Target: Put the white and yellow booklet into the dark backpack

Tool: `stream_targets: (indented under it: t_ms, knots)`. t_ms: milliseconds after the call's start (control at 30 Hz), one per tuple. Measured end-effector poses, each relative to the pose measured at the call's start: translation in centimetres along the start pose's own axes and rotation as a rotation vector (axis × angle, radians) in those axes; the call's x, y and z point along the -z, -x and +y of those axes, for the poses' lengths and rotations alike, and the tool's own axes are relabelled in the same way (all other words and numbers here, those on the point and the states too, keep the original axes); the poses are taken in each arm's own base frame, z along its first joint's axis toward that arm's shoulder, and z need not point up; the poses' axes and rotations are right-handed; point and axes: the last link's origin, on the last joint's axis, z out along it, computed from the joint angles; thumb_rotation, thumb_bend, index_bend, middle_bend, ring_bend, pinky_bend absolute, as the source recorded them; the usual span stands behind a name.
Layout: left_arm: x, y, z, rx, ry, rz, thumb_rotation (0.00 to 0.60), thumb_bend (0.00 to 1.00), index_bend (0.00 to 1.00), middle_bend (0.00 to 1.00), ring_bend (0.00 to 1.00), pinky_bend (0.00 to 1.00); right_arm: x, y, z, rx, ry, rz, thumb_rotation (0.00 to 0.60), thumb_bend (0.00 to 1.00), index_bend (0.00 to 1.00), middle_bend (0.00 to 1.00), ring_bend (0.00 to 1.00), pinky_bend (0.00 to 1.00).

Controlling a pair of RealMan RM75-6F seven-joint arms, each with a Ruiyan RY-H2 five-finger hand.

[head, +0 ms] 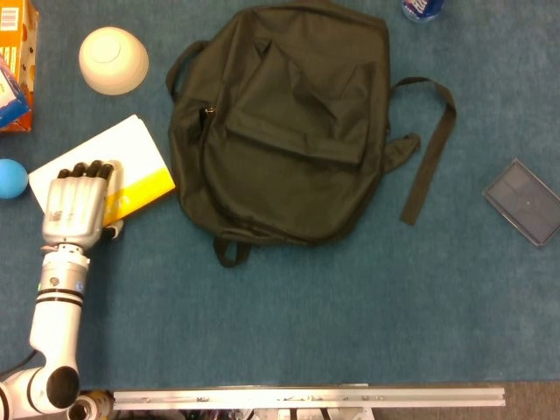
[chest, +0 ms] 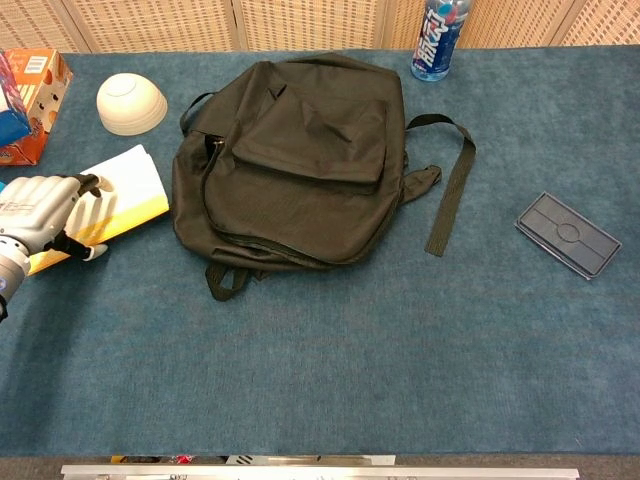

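The white and yellow booklet (head: 127,157) (chest: 125,180) lies flat on the blue table, just left of the dark backpack (head: 289,122) (chest: 300,150). My left hand (head: 74,206) (chest: 35,210) rests palm-down on the booklet's near left part, fingers stretched over the cover. Its thumb shows at the booklet's near edge; I cannot see whether it reaches under. The backpack lies flat and looks closed, with a zipper running along its left side. My right hand shows in neither view.
A white bowl (head: 113,59) (chest: 131,102) sits behind the booklet. An orange box (head: 16,61) and a blue ball (head: 10,178) are at the far left. A bottle (chest: 437,35) stands behind the backpack; a dark flat case (head: 525,201) lies at the right.
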Motion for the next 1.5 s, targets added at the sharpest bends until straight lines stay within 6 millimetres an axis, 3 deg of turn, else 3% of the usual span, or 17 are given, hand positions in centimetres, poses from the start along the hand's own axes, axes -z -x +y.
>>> stream_targets:
  t_ms: [267, 433, 633, 967, 1167, 1500]
  knots:
    - [0.3, 0.2, -1.8, 0.019, -0.043, 0.010, 0.600, 0.23, 0.27, 0.32, 0.26, 0.30, -0.1, 0.0, -0.2, -0.006, -0.004, 0.000, 0.600, 0.03, 0.27, 0.35, 0.20, 0.26]
    - [0.2, 0.3, -2.7, 0.039, -0.073, 0.033, 0.600, 0.26, 0.36, 0.41, 0.33, 0.32, -0.1, 0.0, -0.4, -0.013, -0.009, -0.002, 0.600, 0.04, 0.27, 0.35, 0.20, 0.26]
    - [0.0, 0.2, -3.1, 0.060, -0.088, 0.084, 0.600, 0.27, 0.45, 0.45, 0.36, 0.34, -0.2, 0.0, -0.5, -0.019, -0.010, -0.006, 0.600, 0.03, 0.27, 0.35, 0.21, 0.26]
    - [-0.6, -0.5, -3.4, 0.074, -0.104, 0.153, 0.600, 0.26, 0.51, 0.47, 0.39, 0.36, -0.2, 0.0, -0.5, -0.020, -0.004, -0.008, 0.600, 0.03, 0.27, 0.35, 0.21, 0.26]
    - [-0.8, -0.6, -3.7, 0.060, -0.113, 0.183, 0.600, 0.27, 0.54, 0.53, 0.45, 0.44, -0.3, -0.1, -0.6, -0.027, -0.006, -0.002, 0.600, 0.03, 0.27, 0.35, 0.21, 0.26]
    - [-1.0, -0.7, -3.9, 0.037, -0.106, 0.220, 0.600, 0.40, 0.55, 0.57, 0.50, 0.61, -0.2, -0.2, -0.5, -0.030, -0.003, -0.001, 0.600, 0.03, 0.28, 0.35, 0.21, 0.26]
